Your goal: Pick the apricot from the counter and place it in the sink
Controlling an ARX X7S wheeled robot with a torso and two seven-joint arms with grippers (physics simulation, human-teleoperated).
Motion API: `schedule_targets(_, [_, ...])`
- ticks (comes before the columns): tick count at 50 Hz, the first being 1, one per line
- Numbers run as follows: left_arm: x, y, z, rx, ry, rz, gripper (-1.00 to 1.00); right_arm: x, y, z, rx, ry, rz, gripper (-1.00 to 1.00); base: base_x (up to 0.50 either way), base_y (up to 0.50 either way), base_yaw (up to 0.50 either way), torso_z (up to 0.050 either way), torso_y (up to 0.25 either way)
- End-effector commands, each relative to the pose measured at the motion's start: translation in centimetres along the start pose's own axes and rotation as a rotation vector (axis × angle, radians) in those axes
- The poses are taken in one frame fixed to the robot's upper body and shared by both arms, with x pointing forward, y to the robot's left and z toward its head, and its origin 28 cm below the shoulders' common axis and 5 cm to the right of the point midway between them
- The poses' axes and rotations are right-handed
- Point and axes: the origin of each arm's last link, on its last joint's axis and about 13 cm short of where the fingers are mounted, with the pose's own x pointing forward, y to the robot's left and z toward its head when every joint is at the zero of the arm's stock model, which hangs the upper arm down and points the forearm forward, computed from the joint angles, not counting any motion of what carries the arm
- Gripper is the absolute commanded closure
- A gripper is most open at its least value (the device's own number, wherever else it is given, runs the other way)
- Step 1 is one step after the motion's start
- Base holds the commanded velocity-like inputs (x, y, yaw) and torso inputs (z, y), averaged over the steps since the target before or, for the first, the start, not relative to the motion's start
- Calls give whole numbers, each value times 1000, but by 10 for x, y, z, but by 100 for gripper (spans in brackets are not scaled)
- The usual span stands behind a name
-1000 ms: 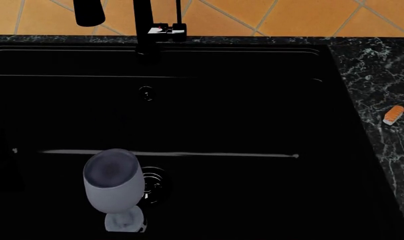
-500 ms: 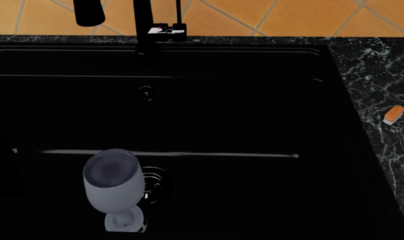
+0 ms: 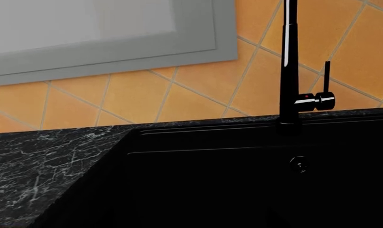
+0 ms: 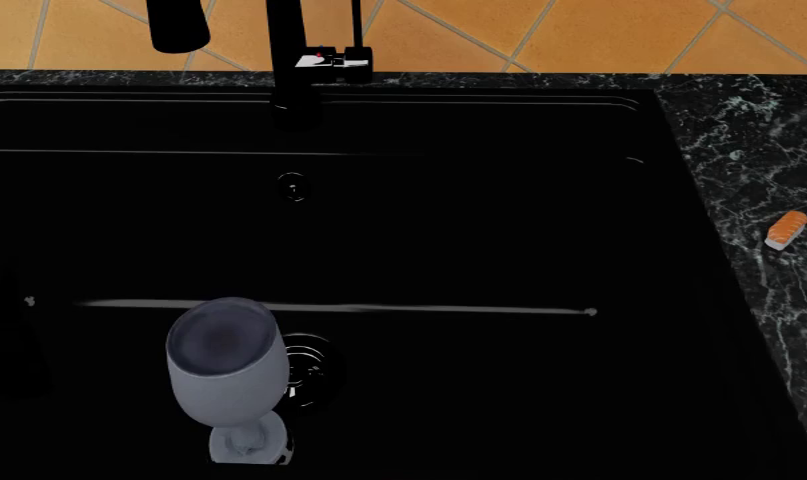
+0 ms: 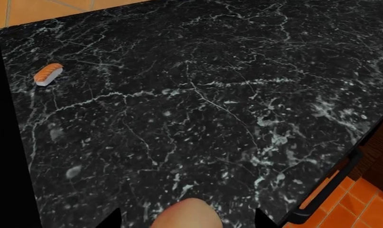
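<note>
The apricot, yellow-orange and smooth, shows only in the right wrist view, on the black marble counter. It lies between the two black fingertips of my right gripper, which is open with dark counter showing on both sides of the fruit. The matte-black sink fills the head view, with its round metal drain and tall black faucet. Neither gripper shows in the head view. The left wrist view shows the sink's corner and the faucet; the left jaws are lost in black.
A grey cup stands in the sink beside the drain. A tiny orange-and-white sushi-like piece lies on the counter right of the sink, also in the right wrist view. A cabinet handle lies under the counter's front edge.
</note>
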Motion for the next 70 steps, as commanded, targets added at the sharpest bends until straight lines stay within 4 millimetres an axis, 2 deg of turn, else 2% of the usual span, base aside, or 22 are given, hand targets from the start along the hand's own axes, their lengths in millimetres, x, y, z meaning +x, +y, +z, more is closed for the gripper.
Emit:
schedule_targets(1, [1, 0, -2, 3, 5, -2, -100, 8, 2, -15, 11, 48, 0, -100, 0, 0, 0, 0, 0])
schedule_targets(9, [2, 0, -4, 3, 8, 1, -100, 23, 1, -35, 3, 99, 12, -100, 0, 0, 0, 0, 0])
schedule_targets(24, [0, 1, -5, -3, 13, 1, -100, 46, 11, -47, 0, 150, -4, -100, 0, 0, 0, 0, 0])
schedule_targets(25, [0, 1, -5, -1, 14, 3, -100, 45, 12, -46, -3, 138, -9, 100, 0, 0, 0, 0, 0])
schedule_targets(31, [0, 1, -6, -2, 17, 6, -100, 37, 15, -37, -30, 73, -27, 100, 2, 0, 0, 0, 0])
schedule_targets(34, [0, 1, -8, -3, 20, 5, -100, 27, 22, -24, -54, 21, 1, 100, 0, 0, 1, 0, 0])
schedule_targets(36, [0, 1, -8, -4, 20, 5, -100, 21, 28, -12, -72, -16, 20, 100, 0, 0, 0, 0, 0])
schedule_targets(38, [0, 1, -8, -4, 22, 4, -100, 11, 40, 12, -122, -85, 76, 100, 0, 0, 0, 0, 0])
schedule_targets(39, [0, 1, -8, -4, 22, 4, -100, 9, 43, 18, -134, -100, 83, 100, 0, 0, 0, 0, 0])
schedule_targets(41, [0, 1, -8, -7, 19, 2, -100, 4, 54, 45, -185, -180, 137, 100, 0, 0, 0, 0, 0])
schedule_targets(46, [0, 0, -7, -8, 16, -5, -100, 5, 78, 72, -263, -255, 237, 100, 0, 0, 0, 0, 0])
schedule_targets(49, [0, -1, -6, -6, 12, -11, -100, 13, 93, 76, -283, -266, 308, 100, 0, 0, 0, 0, 0])
schedule_targets(56, [1, -2, -3, -4, 10, -15, -100, 32, 121, 73, -315, -233, 441, 100, 0, 0, 0, 0, 0])
schedule_targets(70, [5, -5, -2, -6, 6, -36, -100, 61, 190, 91, -469, -105, 622, 100, 0, 0, 0, 0, 0])
